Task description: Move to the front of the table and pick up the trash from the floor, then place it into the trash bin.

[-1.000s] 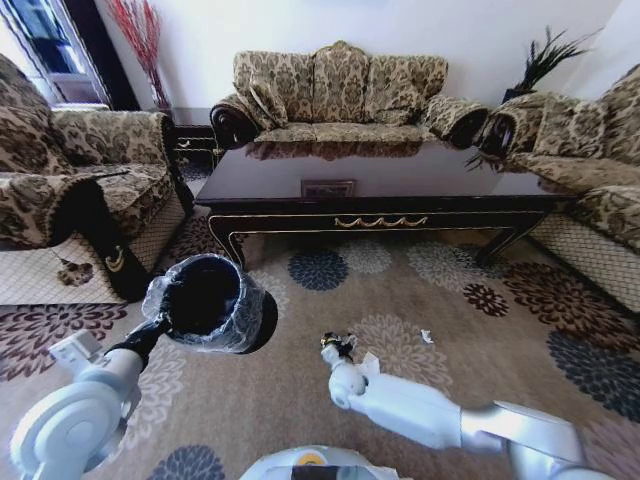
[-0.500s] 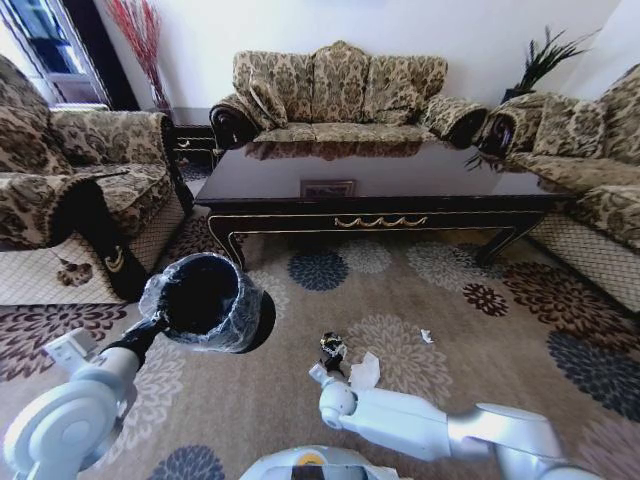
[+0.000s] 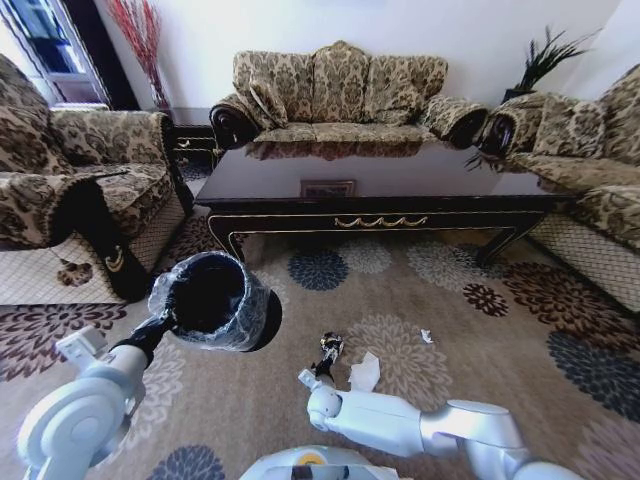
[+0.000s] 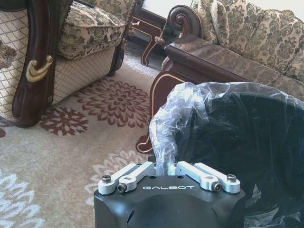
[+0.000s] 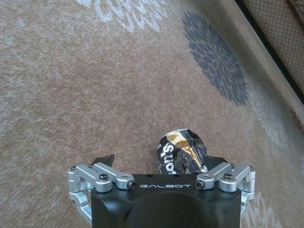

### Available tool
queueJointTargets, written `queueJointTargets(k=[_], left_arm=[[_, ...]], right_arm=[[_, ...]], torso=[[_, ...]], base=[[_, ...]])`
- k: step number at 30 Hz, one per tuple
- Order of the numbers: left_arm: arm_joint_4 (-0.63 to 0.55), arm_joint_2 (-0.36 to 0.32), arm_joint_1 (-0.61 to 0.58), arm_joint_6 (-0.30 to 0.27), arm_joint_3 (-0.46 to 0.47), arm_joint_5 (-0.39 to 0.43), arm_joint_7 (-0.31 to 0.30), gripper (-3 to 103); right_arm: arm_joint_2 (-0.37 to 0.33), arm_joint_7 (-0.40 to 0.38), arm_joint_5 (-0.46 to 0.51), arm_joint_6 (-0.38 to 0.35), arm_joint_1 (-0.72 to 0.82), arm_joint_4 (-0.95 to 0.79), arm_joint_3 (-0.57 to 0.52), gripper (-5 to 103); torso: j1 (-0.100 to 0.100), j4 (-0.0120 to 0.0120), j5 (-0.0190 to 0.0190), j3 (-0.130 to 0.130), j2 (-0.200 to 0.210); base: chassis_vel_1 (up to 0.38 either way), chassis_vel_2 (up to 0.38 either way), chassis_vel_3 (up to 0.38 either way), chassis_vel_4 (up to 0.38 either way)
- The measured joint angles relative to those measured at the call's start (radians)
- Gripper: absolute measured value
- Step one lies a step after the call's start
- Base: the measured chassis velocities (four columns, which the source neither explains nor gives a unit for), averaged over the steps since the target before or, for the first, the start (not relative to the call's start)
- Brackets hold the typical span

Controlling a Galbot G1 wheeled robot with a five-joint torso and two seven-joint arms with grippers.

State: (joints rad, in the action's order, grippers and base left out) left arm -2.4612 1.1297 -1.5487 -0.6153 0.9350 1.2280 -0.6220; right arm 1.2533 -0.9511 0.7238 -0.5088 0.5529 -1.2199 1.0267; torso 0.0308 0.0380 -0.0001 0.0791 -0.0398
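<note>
My left gripper (image 3: 163, 322) is shut on the rim of the trash bin (image 3: 213, 300), a black bin with a crinkly clear liner, and holds it up off the carpet at the left. In the left wrist view the gripper (image 4: 172, 164) pinches the liner and rim of the bin (image 4: 247, 142). My right gripper (image 5: 160, 160) is open low over the carpet, with a crushed black-yellow piece of trash (image 5: 183, 149) between its fingers, close to one of them. In the head view that piece (image 3: 328, 347) sits at the right gripper (image 3: 322, 362), and crumpled white paper (image 3: 364, 373) lies just to its right.
The dark table (image 3: 380, 190) stands ahead with sofas behind and on both sides. A tiny white scrap (image 3: 427, 337) lies on the patterned carpet further right. Open carpet stretches between me and the table.
My right arm has swung left and drawn in toward my body, bringing its gripper down around the black-yellow piece. The bin in my left gripper has shifted slightly right.
</note>
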Motion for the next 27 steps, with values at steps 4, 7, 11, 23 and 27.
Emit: queueJointTargets(k=[4,7,11,23,27], left_arm=[[0.000,-0.005,0.003,0.000,-0.006,0.000,0.000,3],[0.000,-0.014,0.004,0.000,-0.007,0.001,0.000,3],[0.001,-0.021,0.005,0.000,-0.006,0.001,0.000,3],[0.001,-0.019,0.007,0.000,-0.021,0.000,-0.002,3],[0.001,-0.024,0.008,0.000,-0.021,0.000,-0.002,3]], right_arm=[[0.000,0.004,-0.004,0.000,-0.011,0.013,-0.002,100],[-0.009,0.008,-0.007,0.000,-0.024,0.028,0.000,100],[-0.013,0.019,-0.027,0.010,-0.028,0.051,0.000,100],[-0.019,0.075,-0.121,0.053,-0.041,0.134,0.002,100],[-0.021,0.086,-0.127,0.061,-0.042,0.144,0.001,103]], torso=[[0.000,0.0001,0.0001,0.000,0.000],[0.000,0.0001,0.0000,0.000,0.000],[0.000,0.0001,0.0000,0.000,0.000],[0.000,0.0001,0.0001,0.000,0.000],[0.000,0.0001,0.0002,0.000,0.000]], base=[[0.000,0.000,0.000,0.000],[0.000,0.000,0.000,0.000],[0.000,0.000,0.000,0.000],[0.000,0.000,0.000,0.000],[0.000,0.000,0.000,0.000]])
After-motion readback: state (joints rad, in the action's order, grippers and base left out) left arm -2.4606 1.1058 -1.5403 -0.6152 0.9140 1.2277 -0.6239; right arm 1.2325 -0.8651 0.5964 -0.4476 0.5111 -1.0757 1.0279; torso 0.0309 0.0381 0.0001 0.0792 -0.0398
